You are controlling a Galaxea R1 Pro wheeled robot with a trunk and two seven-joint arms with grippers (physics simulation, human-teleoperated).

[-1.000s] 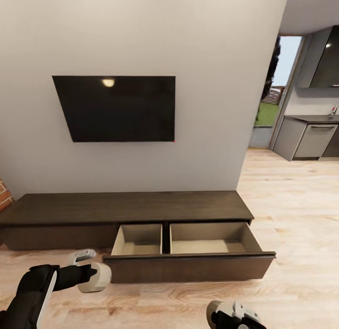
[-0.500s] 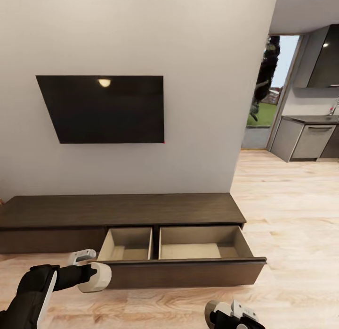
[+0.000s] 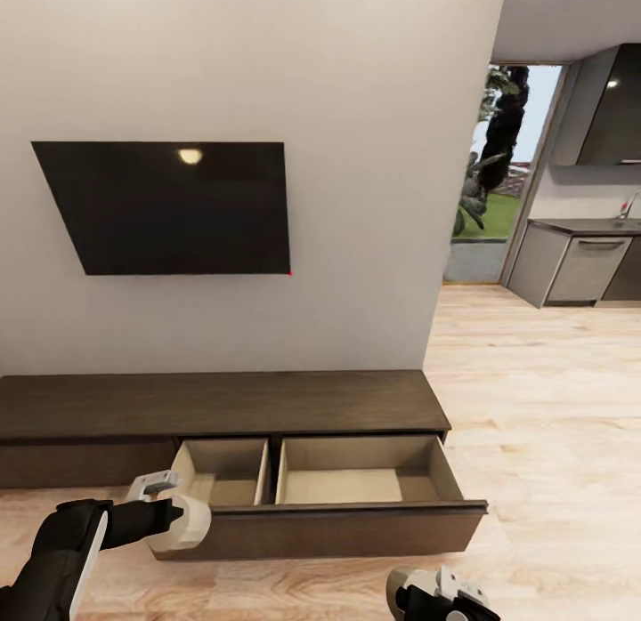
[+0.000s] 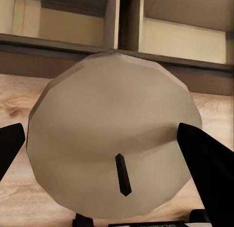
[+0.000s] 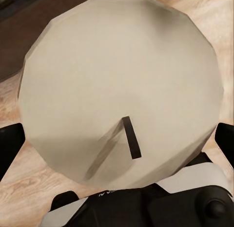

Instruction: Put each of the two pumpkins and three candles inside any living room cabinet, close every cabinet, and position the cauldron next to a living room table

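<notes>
Two faceted candles held before the open cabinet (image 3: 267,403).
Left claw (image 4: 117,139) grips a matte beige candle (image 4: 114,134); right claw (image 5: 117,134) grips another candle (image 5: 122,85); dark woodgrain drawer (image 3: 356,479) open, pale interior.

The cabinet (image 3: 223,403) is matt dark-brown grained wood with smooth pale beige drawer interiors, the floor (image 3: 552,425) is light satin-finish planking, and each candle (image 4: 114,139) (image 5: 122,90) is smooth, matt, waxy beige.
</notes>
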